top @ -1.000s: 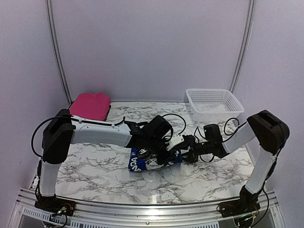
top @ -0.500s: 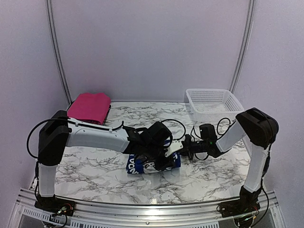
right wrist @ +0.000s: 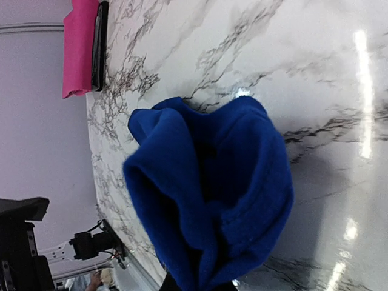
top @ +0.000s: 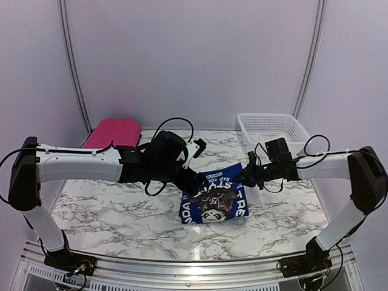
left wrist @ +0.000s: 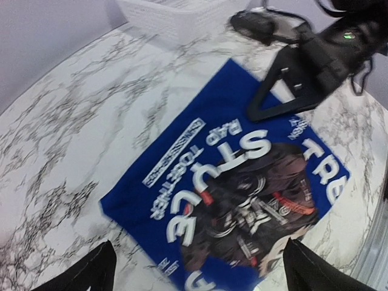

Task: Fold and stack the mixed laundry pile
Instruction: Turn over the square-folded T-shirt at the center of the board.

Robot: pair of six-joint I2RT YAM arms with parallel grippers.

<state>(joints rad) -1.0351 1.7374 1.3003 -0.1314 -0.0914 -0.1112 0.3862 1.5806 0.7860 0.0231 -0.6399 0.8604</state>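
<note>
The royal blue garment point(top: 213, 195) lies folded into a compact rectangle on the marble table with its white-lettered print facing up point(left wrist: 242, 182). My right gripper point(top: 242, 177) is shut on its far right corner, and the cloth hangs bunched from the jaws point(right wrist: 206, 194). That gripper also appears in the left wrist view point(left wrist: 259, 111), pinching the cloth's edge. My left gripper point(top: 197, 167) hovers above and to the left of the garment, jaws wide open and empty point(left wrist: 198, 244). The magenta-pink garment point(top: 113, 134) sits folded at the back left point(right wrist: 79, 45).
A white mesh basket point(top: 270, 131) stands at the back right point(left wrist: 176, 17). The pink garment rests on a flat dark tray point(right wrist: 100, 42) near the back left wall. Cables loop over both wrists.
My left gripper opened, let go of the blue garment and drew back to the left. My right gripper shut on its corner and lifted it, and the garment is still folded.
</note>
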